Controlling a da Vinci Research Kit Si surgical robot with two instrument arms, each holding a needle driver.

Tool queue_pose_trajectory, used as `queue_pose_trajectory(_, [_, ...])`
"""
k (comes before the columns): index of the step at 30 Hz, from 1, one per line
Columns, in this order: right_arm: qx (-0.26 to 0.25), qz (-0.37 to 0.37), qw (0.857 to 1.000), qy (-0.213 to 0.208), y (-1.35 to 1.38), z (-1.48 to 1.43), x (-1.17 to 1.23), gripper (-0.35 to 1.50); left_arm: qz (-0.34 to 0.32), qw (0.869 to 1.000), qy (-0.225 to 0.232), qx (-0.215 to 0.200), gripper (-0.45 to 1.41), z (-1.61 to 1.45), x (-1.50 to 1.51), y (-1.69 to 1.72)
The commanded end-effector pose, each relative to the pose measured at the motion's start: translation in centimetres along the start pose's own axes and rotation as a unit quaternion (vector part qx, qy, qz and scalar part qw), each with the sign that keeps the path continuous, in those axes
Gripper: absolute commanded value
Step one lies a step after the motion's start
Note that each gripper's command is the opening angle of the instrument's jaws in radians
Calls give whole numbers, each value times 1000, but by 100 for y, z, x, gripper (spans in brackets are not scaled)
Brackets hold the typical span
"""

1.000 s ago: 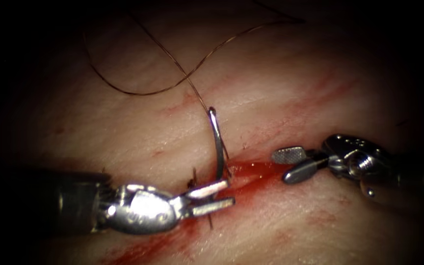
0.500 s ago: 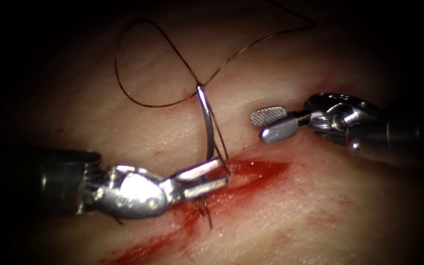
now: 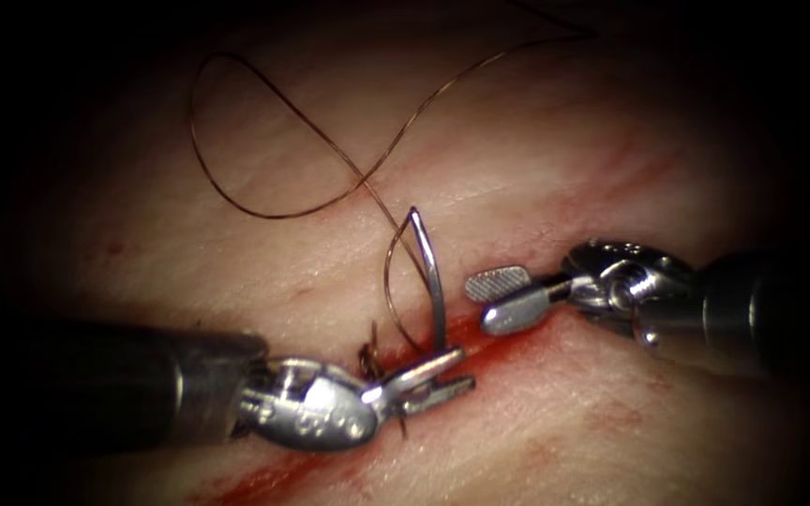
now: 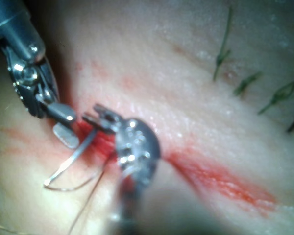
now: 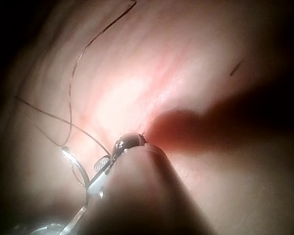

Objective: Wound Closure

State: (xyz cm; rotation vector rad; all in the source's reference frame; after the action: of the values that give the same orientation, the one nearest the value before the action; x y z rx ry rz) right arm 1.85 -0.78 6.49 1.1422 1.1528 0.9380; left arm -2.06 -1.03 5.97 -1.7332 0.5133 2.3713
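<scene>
Steel needle [image 3: 431, 276] stands clear of the tissue [image 3: 536, 169], left tool [image 3: 438, 373] clenched near its point; right tool [image 3: 499, 298], at 3 o'clock, gapes, holding nothing.

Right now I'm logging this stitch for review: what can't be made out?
- Needle tip, endoscope view: hidden between the left hand jaws and the red fluid in the cut.
- Left hand's grip, left wrist view: blurred.
- Thread, endoscope view: far end lost in dark edge.
- Right hand: open, holding nothing.
</scene>
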Motion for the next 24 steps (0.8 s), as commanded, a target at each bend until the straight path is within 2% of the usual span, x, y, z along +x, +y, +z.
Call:
queue_pose_trajectory(1, [-2, 4, 1000, 0, 12, 9, 0, 123, 1, 1000, 0, -1, -45, 4, -1, 7])
queue_pose_trajectory(10, [-16, 12, 1000, -2, 25, 22, 17, 123, 13, 1000, -4, -3, -45, 3, 1, 10])
queue_pose_trajectory(24, [8, 40, 999, -20, 12, 32, 28, 119, 39, 999, -17, -13, -45, 11, 0, 20])
